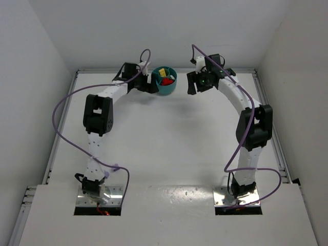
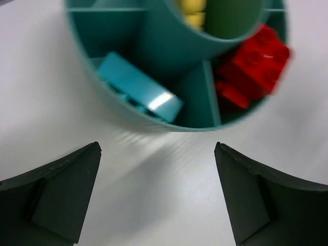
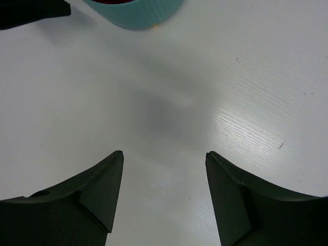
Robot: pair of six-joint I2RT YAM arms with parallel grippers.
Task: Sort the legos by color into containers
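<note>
From my seat the bowl (image 1: 165, 90) sits at the far middle of the table (image 1: 169, 143), with both arms reaching out to flank it, which makes sense when either one may have to drop a brick in. The left claw (image 1: 151, 81) is spread wide and holds nothing. In its own camera the two fingers frame bare table just short of the bowl's near wall (image 2: 134, 108), close beside it but not touching. I read that as a released claw that is clear of the rim. The right claw (image 1: 197, 83) hangs over bare table to the bowl's right, a little apart from it, its jaws parted and nothing between them (image 3: 164, 154). The bowl's ribbed side (image 3: 138, 13) shows only at the top edge of that view. Inside, the bricks lie by colour. A teal brick (image 2: 138, 87) leans in the compartment nearest the left claw, the red bricks (image 2: 251, 64) pile in the next one to its right past a dividing wall, and the yellow bricks (image 2: 192, 10) sit inside the central ring. I see no purple brick anywhere and no loose brick on the table from above, so I judge the sorting done or very nearly so — with the right claw nearly still clear of it and the left one on the move.
</note>
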